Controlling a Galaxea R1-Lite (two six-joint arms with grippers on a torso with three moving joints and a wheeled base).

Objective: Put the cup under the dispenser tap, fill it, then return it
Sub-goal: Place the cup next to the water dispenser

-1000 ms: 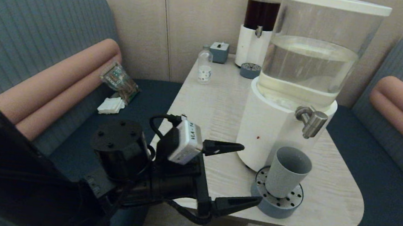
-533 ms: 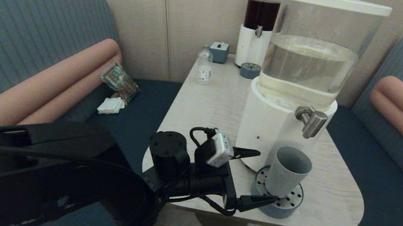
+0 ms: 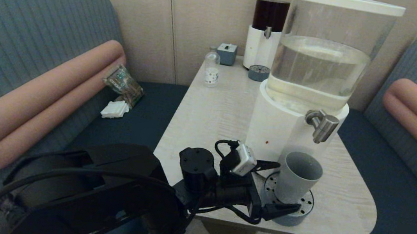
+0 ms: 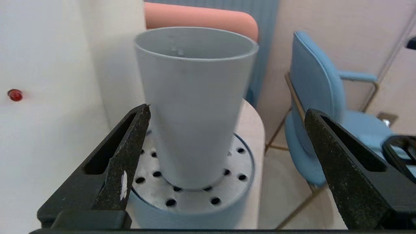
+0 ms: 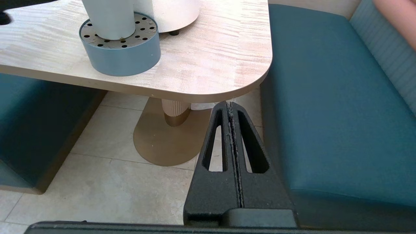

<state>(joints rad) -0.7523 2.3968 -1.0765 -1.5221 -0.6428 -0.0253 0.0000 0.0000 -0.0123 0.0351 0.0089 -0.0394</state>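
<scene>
Standing upright on the drip tray point(image 3: 287, 214) below the dispenser tap point(image 3: 321, 125), the cup point(image 3: 296, 177) is between my left gripper's point(image 3: 285, 187) wide-apart fingers point(image 4: 125, 151), untouched by either.

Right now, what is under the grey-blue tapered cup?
The grey-blue tapered cup stands upright on the round perforated drip tray, whose dark holes show around its base. The part of the tray under the cup is covered.

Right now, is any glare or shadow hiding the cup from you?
Head view: dim, reflections on the tank, cup plain. Left wrist view: evenly lit, cup framed by the open left end effector. Right wrist view: bright table, shade beneath.
</scene>
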